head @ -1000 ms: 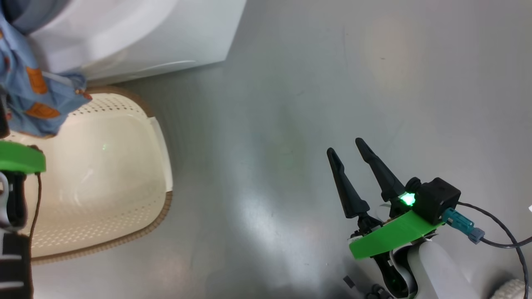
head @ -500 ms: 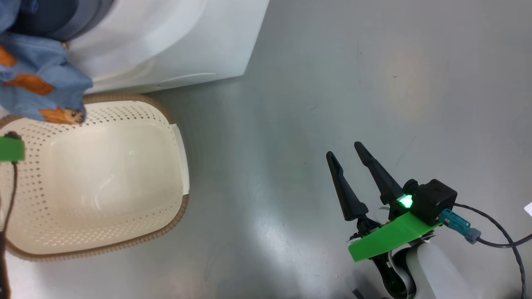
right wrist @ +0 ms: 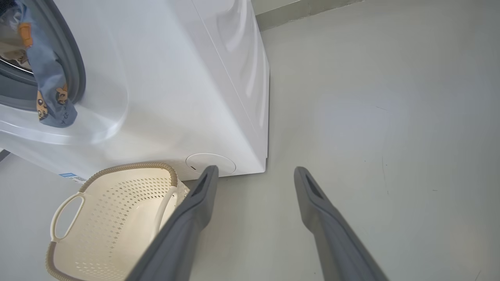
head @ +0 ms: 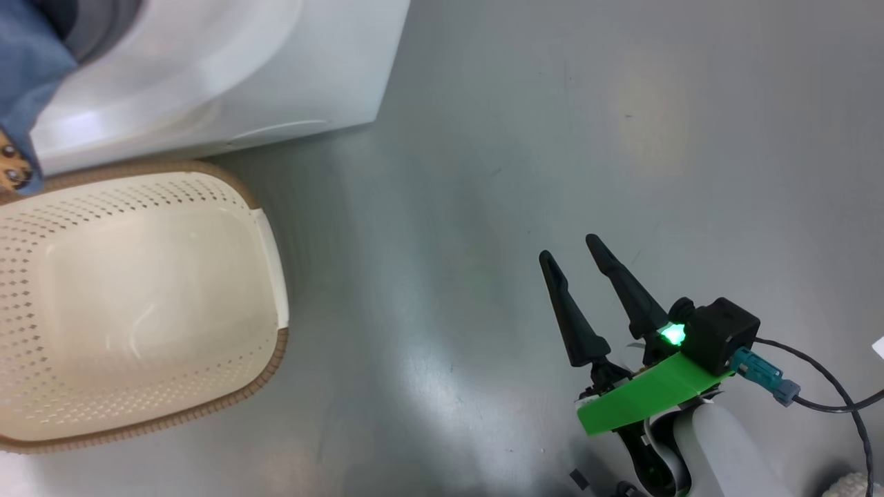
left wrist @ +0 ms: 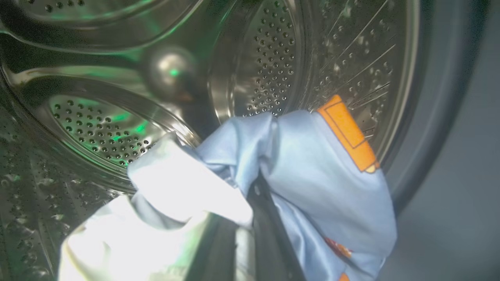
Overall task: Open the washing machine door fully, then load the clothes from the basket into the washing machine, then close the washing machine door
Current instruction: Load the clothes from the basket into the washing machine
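Observation:
My left gripper (left wrist: 256, 186) is shut on the clothes (left wrist: 312, 175), a light-blue piece with orange prints and white lining, held inside the perforated steel drum (left wrist: 269, 70). From the right wrist view the clothes (right wrist: 49, 86) hang over the grey rubber ring (right wrist: 77, 66) of the washing machine (right wrist: 187, 78). In the head view the clothes (head: 24, 76) show at the top left corner. The cream basket (head: 269, 276) stands on the floor before the washing machine (head: 276, 69). My right gripper (head: 569, 248) hovers open over the floor, well right of the basket (right wrist: 117, 195). The washing machine door is out of view.
Grey floor (head: 518, 138) stretches to the right of the machine and basket. A dark cable (head: 829, 393) trails from my right wrist. A skirting line (right wrist: 304, 9) runs along the far wall behind the machine.
The clothes have gone up and left, away from the basket and into the machine's opening. The left arm's green part has left the head view. The camera shifted; the right gripper stayed put.

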